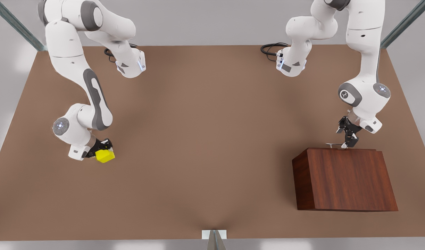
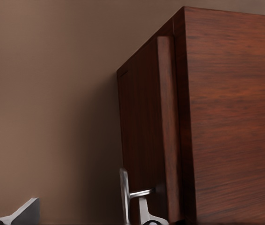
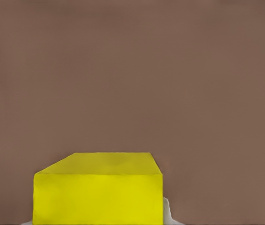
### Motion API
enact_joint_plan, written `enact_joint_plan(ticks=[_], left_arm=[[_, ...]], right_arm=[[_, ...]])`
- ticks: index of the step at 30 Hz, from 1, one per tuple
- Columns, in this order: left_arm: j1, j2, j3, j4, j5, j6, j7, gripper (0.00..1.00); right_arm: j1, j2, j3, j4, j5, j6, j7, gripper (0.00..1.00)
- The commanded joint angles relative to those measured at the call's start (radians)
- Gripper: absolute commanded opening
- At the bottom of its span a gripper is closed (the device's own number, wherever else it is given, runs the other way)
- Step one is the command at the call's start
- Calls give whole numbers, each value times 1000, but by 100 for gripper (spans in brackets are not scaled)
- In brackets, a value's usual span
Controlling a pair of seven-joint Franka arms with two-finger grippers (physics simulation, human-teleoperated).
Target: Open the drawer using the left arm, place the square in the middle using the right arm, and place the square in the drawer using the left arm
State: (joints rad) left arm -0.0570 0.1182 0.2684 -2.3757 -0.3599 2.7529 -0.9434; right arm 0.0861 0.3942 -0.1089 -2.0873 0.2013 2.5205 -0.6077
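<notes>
The yellow square [image 1: 105, 156] sits low at the front view's left, and my right gripper [image 1: 100, 150] is shut on it. In the right wrist view the square [image 3: 98, 197] lies right at the fingers, with a pale fingertip [image 3: 168, 212] against its side. The reddish-brown drawer box [image 1: 344, 178] stands at the front view's right, its drawer front [image 2: 167, 126] flush with the box. My left gripper [image 1: 348, 140] hangs at the box's far edge, open around the silver handle [image 2: 125, 194]. The bare middle [image 1: 205, 139] of the table lies between the arms.
The brown tabletop [image 1: 205, 194] stretches wide between the square and the drawer box. Black cables [image 1: 271, 48] lie near the arm bases at the far edge. A small white bracket [image 1: 214, 234] sits at the near edge.
</notes>
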Motion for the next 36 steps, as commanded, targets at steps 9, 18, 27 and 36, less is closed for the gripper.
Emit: enact_joint_plan(ticks=[9, 18, 27, 36], left_arm=[[-3, -52, 2, -51, -4, -36, -2, 100], [-4, -127, 2, -148, -7, -36, -2, 100], [-12, -298, 8, -310, -7, -56, -5, 100], [-102, -454, 109, -37, 256, -507, 257, 100]], right_arm=[[567, 212, 8, 338, -8, -3, 1172, 59], [817, 497, 2, 774, -40, -203, 1873, 68], [827, 459, -15, 762, -46, -212, 1866, 100], [367, -104, -54, 478, -52, -552, 1212, 100]])
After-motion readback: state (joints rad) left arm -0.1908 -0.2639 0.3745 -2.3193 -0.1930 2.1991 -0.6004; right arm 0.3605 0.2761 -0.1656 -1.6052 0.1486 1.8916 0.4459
